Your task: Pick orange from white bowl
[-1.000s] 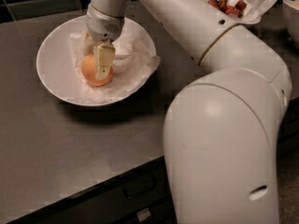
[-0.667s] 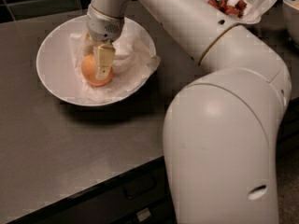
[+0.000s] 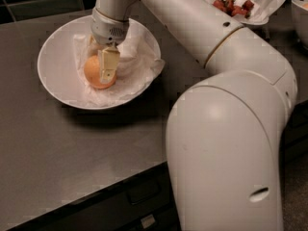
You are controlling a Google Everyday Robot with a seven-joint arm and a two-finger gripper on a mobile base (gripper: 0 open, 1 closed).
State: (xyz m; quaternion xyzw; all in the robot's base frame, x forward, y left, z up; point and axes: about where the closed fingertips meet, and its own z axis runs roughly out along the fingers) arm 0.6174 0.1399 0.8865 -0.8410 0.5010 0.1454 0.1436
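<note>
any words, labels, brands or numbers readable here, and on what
No text can be read anywhere in this view.
Gripper, down at the orange in the white bowl: no marking shows.
Robot arm: plain white shell, no brand or number.
Small pale tag on the dark cabinet front below the counter: too small to read.

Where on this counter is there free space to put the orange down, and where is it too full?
Free: the wide counter between the white bowl and the front edge, left of the robot's arm. Crowded: the white bowl, where the gripper sits at the orange, and the back right, with the arm and the strawberry bowl.
</note>
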